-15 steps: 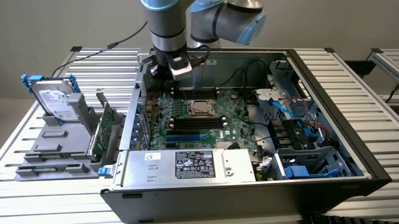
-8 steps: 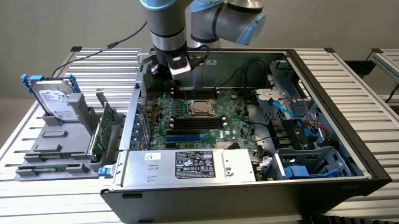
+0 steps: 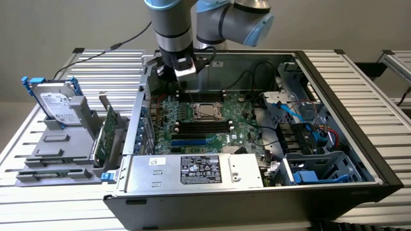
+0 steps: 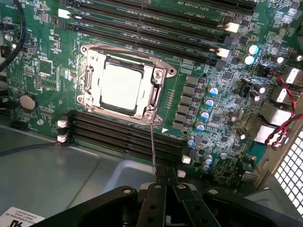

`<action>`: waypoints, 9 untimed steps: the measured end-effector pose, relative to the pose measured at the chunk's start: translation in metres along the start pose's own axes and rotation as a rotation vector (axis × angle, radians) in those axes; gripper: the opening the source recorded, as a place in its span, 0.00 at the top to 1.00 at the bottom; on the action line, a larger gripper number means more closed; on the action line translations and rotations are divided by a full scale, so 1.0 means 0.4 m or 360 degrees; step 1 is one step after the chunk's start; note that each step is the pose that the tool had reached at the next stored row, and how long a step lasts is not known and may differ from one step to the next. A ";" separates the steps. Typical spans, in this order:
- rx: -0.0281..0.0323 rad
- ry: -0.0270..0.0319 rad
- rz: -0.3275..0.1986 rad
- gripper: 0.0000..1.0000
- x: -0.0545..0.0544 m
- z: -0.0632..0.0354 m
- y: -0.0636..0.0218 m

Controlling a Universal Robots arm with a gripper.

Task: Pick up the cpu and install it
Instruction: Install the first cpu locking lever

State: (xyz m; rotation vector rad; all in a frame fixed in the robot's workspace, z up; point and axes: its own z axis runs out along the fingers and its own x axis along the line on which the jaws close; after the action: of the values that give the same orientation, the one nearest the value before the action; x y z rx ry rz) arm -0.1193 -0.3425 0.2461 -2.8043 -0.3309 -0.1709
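The cpu point(image 4: 122, 85) is seen seated in the metal socket frame point(image 4: 90, 80) on the green motherboard point(image 4: 42, 66). It lies between two banks of long black memory slots point(image 4: 123, 137) inside the open computer case point(image 3: 192, 211). The gripper point(image 4: 161, 183) is held closed over a grey metal panel point(image 4: 71, 179) just beside one bank of slots, apart from the cpu. A thin metal rod point(image 4: 152, 146) is seen running from the socket frame's corner to the fingertips; whether it is clasped cannot be told.
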 end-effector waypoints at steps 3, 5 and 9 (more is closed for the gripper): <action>-0.00019 0.00042 0.0010 0.89 0.007 0.001 0.000; -0.00028 0.00061 0.0014 0.89 0.015 0.002 0.001; -0.00039 0.00086 0.0020 0.89 0.029 0.004 0.001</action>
State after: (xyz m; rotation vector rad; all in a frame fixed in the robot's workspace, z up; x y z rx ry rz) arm -0.1080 -0.3398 0.2461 -2.8072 -0.3121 -0.1762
